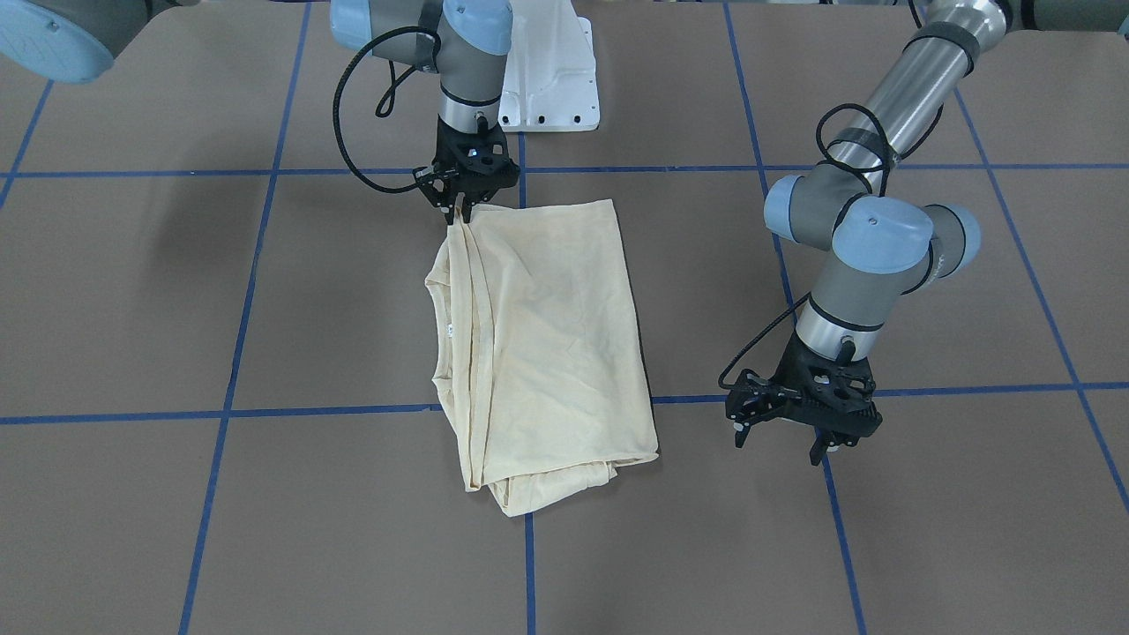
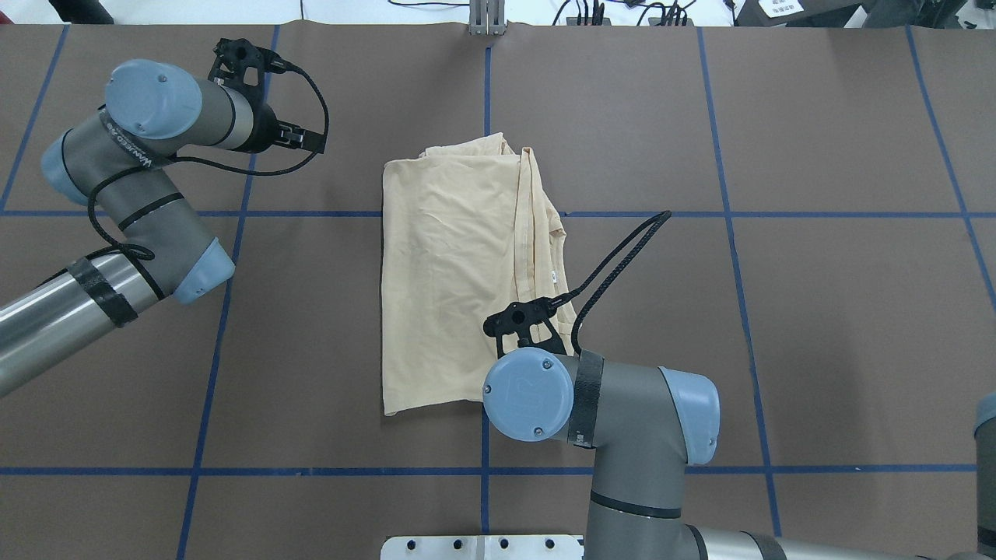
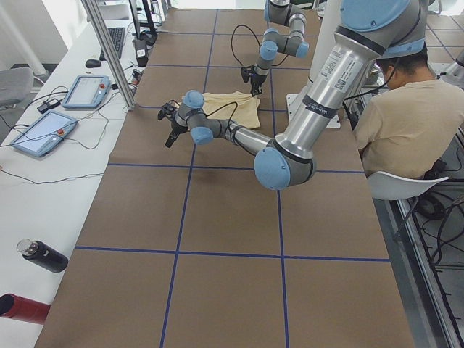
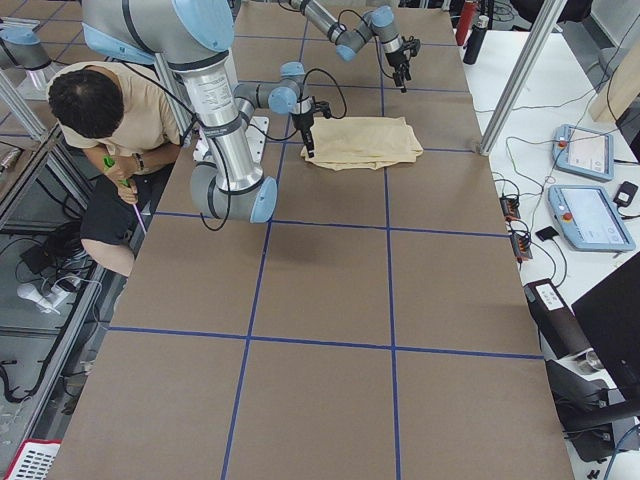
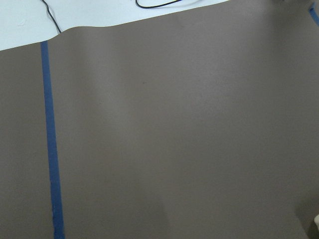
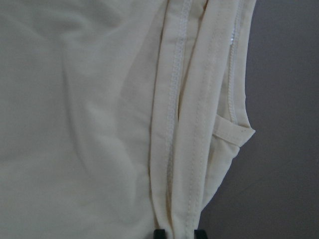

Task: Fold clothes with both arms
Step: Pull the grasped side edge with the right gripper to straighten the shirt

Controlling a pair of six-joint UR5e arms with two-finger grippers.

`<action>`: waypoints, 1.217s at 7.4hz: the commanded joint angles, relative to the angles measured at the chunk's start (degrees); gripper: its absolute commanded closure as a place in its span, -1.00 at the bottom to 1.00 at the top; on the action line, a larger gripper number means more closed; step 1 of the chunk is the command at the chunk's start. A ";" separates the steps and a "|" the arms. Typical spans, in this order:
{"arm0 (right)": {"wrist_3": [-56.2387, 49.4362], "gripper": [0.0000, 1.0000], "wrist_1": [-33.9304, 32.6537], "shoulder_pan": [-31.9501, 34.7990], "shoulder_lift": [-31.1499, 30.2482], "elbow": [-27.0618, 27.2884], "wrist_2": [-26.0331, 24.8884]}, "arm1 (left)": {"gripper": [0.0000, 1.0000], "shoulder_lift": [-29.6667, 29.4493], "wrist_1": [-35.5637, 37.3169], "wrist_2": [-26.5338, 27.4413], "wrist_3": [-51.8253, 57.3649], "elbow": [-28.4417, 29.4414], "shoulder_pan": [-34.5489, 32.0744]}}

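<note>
The pale cream-yellow shirt [image 1: 547,335] lies folded into a long rectangle mid-table, also in the overhead view [image 2: 451,264] and the right wrist view [image 6: 75,124]. Its print is hidden; the small white neck label [image 1: 450,332] shows. My right gripper [image 1: 460,214] stands at the shirt's corner nearest the robot base, closing on the stacked hem edges; its fingertips [image 6: 159,233] flank the cloth. My left gripper [image 1: 781,445] is open and empty, hovering over bare table beside the shirt's far end. The left wrist view shows only table.
The white pedestal base [image 1: 551,79] stands behind the shirt. Blue tape lines [image 5: 50,149] grid the brown table. An operator [image 3: 406,116] sits beside the robot. Tablets [image 3: 87,90] and bottles [image 3: 43,254] lie on the side bench.
</note>
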 commanded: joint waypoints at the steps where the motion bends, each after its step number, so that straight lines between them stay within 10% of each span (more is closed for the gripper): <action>1: 0.13 1.00 -0.06 0.09 0.00 0.36 0.10 | -1.00 0.00 0.00 0.00 0.03 0.01 0.00; 7: 12.98 1.00 0.73 -0.87 -12.82 9.68 -1.82 | -1.00 0.00 0.00 0.00 -0.05 -0.08 0.00; 8: 16.70 -0.96 1.86 -2.62 -12.75 9.76 -3.13 | -1.00 0.00 0.00 0.00 0.03 0.01 0.00; 9: 16.65 -1.00 3.09 -2.90 -11.88 9.59 -3.93 | -1.00 0.00 0.00 -0.09 0.03 0.01 0.00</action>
